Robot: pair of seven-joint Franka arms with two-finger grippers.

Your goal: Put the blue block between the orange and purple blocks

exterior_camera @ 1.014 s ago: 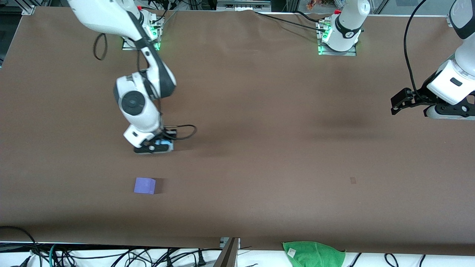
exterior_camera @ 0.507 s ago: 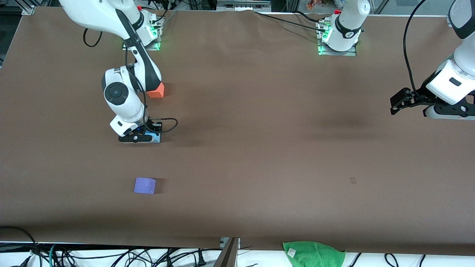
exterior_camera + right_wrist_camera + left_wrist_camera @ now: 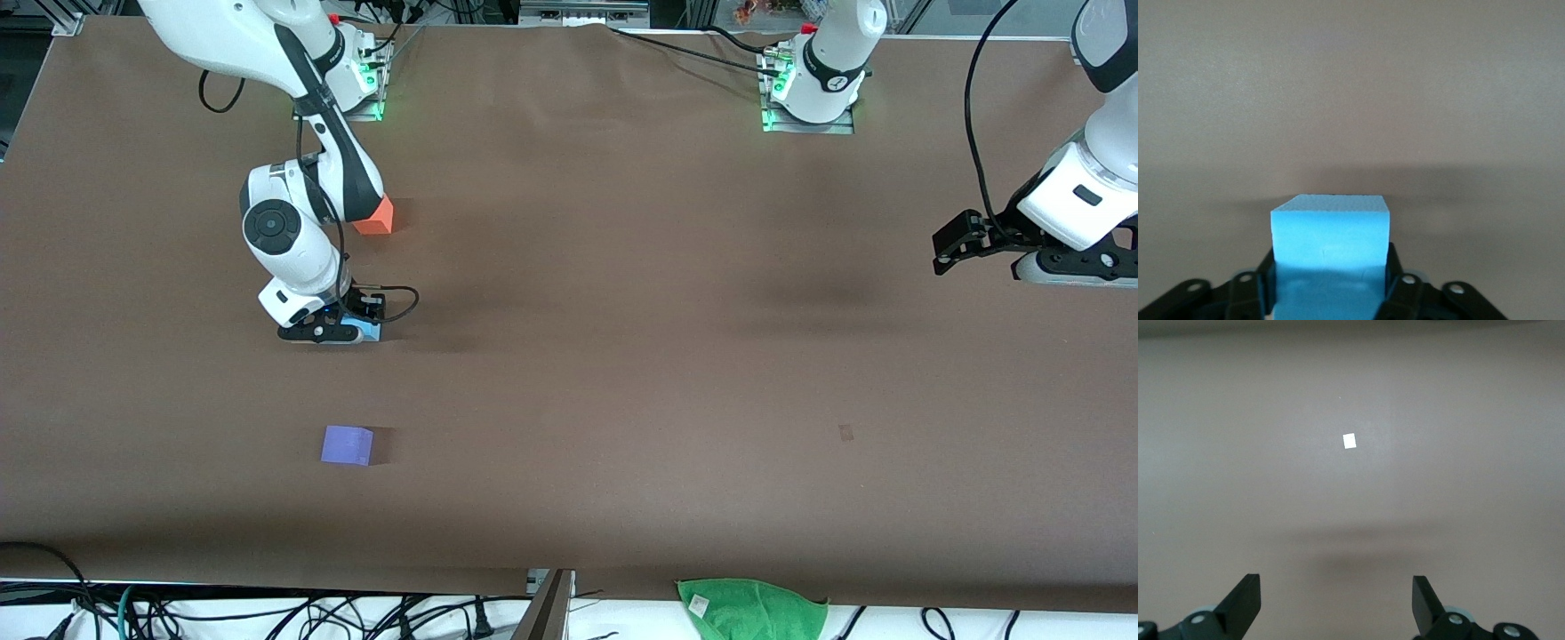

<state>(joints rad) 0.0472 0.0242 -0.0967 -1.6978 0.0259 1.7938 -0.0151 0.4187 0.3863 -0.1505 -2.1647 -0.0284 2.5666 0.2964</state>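
Sky-blue block [image 3: 366,331], clamped in right gripper [image 3: 324,333], has crept slightly sideways and now hangs roughly between orange block [image 3: 377,217] and purple block [image 3: 347,444], ready to lower; left gripper [image 3: 956,240] waits, fingers apart.

Grainy matt foam blue block [image 3: 1330,250], matt brown paper-like table [image 3: 622,356]

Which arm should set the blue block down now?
Right. Its end effector grips the blue block between the orange block and purple block; the left end effector waits open.
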